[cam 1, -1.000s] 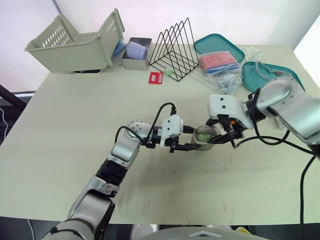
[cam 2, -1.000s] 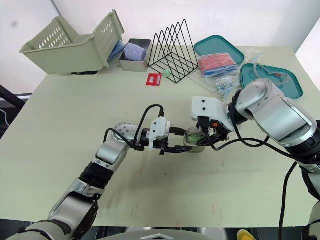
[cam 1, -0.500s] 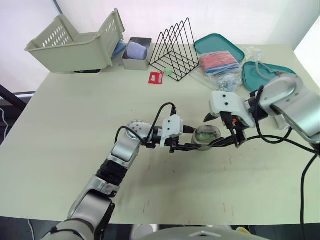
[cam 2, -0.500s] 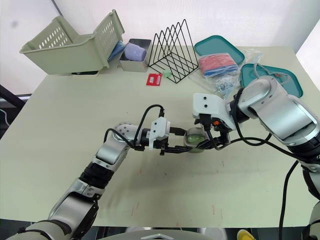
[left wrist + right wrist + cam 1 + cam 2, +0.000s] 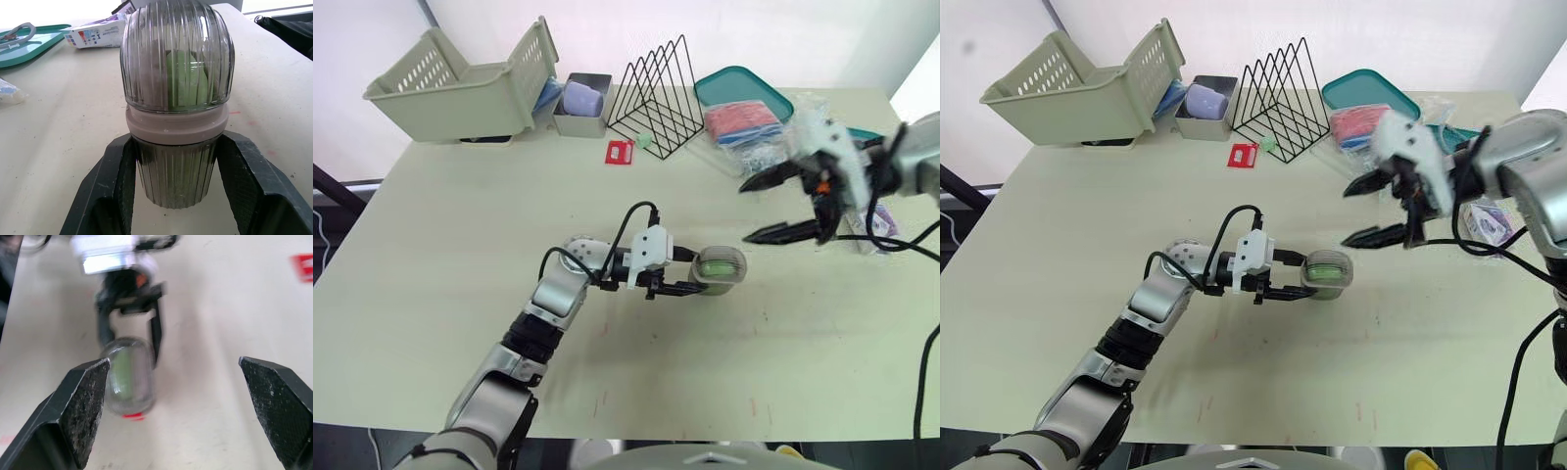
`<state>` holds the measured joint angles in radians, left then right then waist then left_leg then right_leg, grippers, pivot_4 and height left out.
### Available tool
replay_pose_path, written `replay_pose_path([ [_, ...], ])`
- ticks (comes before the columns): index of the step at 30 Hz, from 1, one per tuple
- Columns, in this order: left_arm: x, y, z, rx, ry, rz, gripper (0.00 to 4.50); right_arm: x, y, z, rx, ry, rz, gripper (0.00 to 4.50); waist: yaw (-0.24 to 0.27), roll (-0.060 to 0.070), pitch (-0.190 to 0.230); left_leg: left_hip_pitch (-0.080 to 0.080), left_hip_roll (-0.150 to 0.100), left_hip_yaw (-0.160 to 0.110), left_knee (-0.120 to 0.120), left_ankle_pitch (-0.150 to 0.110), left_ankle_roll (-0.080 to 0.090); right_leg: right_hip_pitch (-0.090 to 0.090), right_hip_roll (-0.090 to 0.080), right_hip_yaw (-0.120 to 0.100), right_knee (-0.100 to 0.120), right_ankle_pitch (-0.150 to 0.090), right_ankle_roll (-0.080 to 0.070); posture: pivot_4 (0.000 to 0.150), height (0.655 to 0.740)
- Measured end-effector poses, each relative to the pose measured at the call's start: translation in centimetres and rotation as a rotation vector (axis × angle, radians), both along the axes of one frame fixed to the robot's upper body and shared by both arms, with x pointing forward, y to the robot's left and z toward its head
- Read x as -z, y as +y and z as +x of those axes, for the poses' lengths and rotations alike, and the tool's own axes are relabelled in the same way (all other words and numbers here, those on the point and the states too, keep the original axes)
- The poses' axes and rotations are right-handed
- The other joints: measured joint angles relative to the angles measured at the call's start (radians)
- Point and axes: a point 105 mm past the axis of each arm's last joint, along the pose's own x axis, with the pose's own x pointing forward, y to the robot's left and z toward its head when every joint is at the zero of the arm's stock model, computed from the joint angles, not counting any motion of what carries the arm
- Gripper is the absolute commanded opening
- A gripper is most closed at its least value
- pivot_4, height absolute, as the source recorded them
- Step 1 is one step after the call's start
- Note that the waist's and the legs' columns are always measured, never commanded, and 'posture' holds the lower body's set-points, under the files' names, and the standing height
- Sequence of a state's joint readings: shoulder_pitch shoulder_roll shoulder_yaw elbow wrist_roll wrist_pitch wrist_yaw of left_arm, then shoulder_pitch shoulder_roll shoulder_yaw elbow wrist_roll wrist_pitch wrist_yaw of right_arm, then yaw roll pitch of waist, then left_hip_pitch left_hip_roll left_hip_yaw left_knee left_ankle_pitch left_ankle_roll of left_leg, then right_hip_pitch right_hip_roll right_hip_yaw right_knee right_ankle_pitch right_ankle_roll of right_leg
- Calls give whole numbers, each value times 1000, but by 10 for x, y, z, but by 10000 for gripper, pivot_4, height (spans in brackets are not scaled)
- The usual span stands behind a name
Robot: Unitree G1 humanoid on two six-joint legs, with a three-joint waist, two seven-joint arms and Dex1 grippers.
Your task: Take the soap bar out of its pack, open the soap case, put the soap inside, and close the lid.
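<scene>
A pale counter [image 5: 460, 245] seen from above, with two robot arms reaching over it. Near the middle, a small ribbed soap case [image 5: 176, 132] is held clear of the counter. The left claw [image 5: 1298, 286] is clenched around the case's darker lower half, one black finger on each side, which holds it up in the air. A green bar of soap [image 5: 188, 81] shows through the clear domed lid [image 5: 176, 49]. The lid sits flush against the pale band around the case's middle, so it looks fully closed. The right claw [image 5: 744, 213] is released, its two fingers spread wide and holding nothing. It hangs above the counter, well apart from the case and off to the robot's right, pointing back toward it. A small printed box [image 5: 95, 35], probably the emptied soap pack, lies on the counter beyond the case, beside a teal tray [image 5: 29, 44]. Judging from this, the soap is already packed away and the task seems nearly complete.
</scene>
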<state>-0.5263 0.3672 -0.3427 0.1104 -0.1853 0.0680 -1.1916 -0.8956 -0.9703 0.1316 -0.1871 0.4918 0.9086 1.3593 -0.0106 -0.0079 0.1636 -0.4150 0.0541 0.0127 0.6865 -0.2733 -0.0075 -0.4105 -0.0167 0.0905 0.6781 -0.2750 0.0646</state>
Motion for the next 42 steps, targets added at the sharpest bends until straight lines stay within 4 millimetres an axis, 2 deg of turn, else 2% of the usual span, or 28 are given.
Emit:
replay_pose_path([
  [2, 0, 0, 0, 0, 0, 0, 19522, 3, -6, 3, 35, 33, 60, 35600, 0, 0, 0, 0, 0, 0, 0, 0, 0, 0, 0, 0, 0, 0, 0, 1500, 7400],
  [4, 0, 0, 0, 0, 0, 0, 19522, 11, -15, 8, 87, 90, 106, 25994, 1, 0, 0, 0, 0, 0, 0, 0, 0, 0, 0, 0, 0, 0, 0, 1500, 7400],
  [5, 0, 0, 0, 1, 0, 0, 19522, 15, -19, 10, 110, 112, 120, 19591, 1, 0, 0, 0, 0, 0, 0, 0, 0, 0, 0, 0, 0, 0, 0, 1500, 7400],
  [6, 0, 0, 0, 1, 1, 0, 19522, 20, -24, 12, 133, 126, 128, 15588, 1, 0, 0, 0, 0, 0, 0, 0, 0, 0, 0, 0, 0, 0, 0, 1500, 7400],
  [7, 0, -1, 0, 2, 1, 1, 19522, 30, -31, 14, 162, 134, 136, 8056, 2, 0, 0, 0, 0, 0, 0, 0, 0, 0, 0, 0, 0, 0, 0, 1500, 7400],
  [8, 0, 0, 0, 2, 2, 0, 19522, 35, -34, 14, 171, 136, 136, 5824, 2, 0, 0, 0, 0, 0, 0, 0, 0, 0, 0, 0, 0, 0, 0, 1500, 7400],
  [9, 0, -1, 0, 2, 4, 1, 19522, 44, -40, 14, 183, 134, 135, 653, 4, 0, 0, -1, 0, 0, 0, 0, 0, 0, 0, 0, -1, 0, 0, 1500, 7400],
  [13, 0, 2, 1, -6, 9, 0, 19522, 88, -53, 4, 188, 171, 107, 208, -1, 0, 0, 0, 0, 0, 0, 0, 0, 0, 0, 1, 0, 0, 0, 1500, 7400],
  [17, 0, 2, 1, -9, 12, 1, 19522, 98, -51, -6, 130, 152, 86, 208, -2, 0, 0, 1, 0, 0, 0, 0, 0, 0, 0, 1, 0, 0, 0, 1500, 7400],
  [25, 0, 2, 1, -10, 13, 0, 19522, 94, -39, -15, 49, 118, 87, 208, -2, 0, 0, 0, 0, 0, 0, 0, 0, 0, 0, 1, 0, 0, 0, 1500, 7400],
  [42, 0, 3, 1, -9, 12, 1, 19522, 87, -23, -25, -4, 174, 135, 208, -2, 0, 0, 0, 0, 0, 0, 0, 0, 0, 0, 1, 0, 0, 0, 1500, 7400],
])
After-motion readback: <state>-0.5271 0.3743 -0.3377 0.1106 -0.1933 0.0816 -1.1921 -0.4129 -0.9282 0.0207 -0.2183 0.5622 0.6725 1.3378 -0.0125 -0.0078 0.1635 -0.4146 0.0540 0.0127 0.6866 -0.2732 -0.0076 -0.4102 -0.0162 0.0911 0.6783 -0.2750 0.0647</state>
